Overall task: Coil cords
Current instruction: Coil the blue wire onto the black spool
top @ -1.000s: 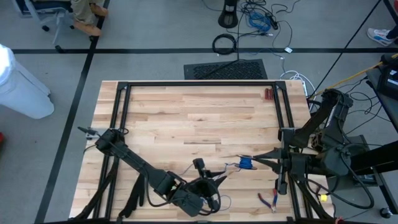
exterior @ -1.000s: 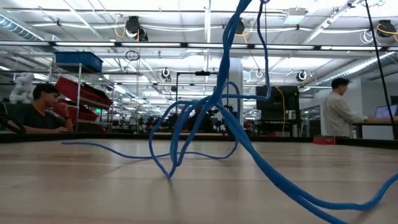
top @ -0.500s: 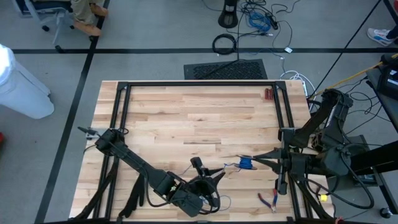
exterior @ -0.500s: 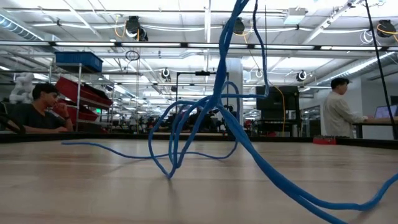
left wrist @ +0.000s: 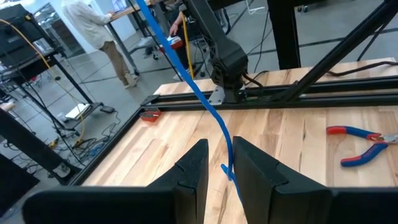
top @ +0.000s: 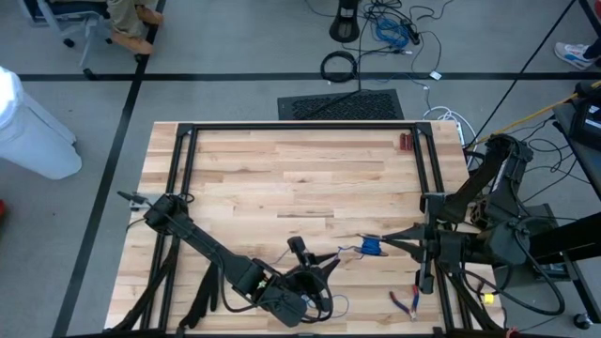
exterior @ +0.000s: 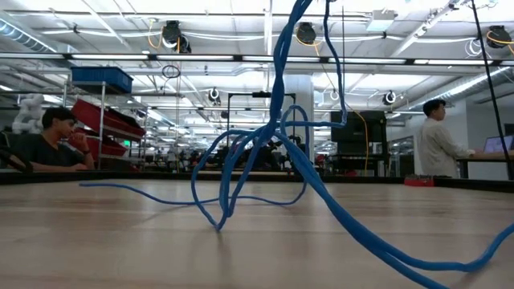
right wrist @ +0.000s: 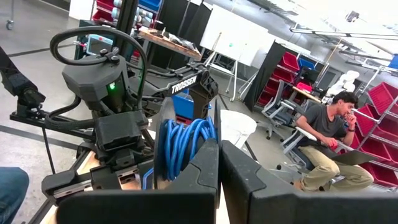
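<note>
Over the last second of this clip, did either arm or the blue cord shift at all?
Only slightly. In the low view the raised stretch of the blue cord swung a little leftward near the top; its loops on the table kept their shape. The left gripper stayed put with the cord running between its fingers, and the right gripper stayed shut on the blue bundle. The red-handled pliers did not move.

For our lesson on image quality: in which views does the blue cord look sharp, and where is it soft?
Low view: the blue cord is fairly crisp, with ceiling lights glaring behind. Left wrist view: sharp against the table. Right wrist view: the loops sit close, slightly soft.
</note>
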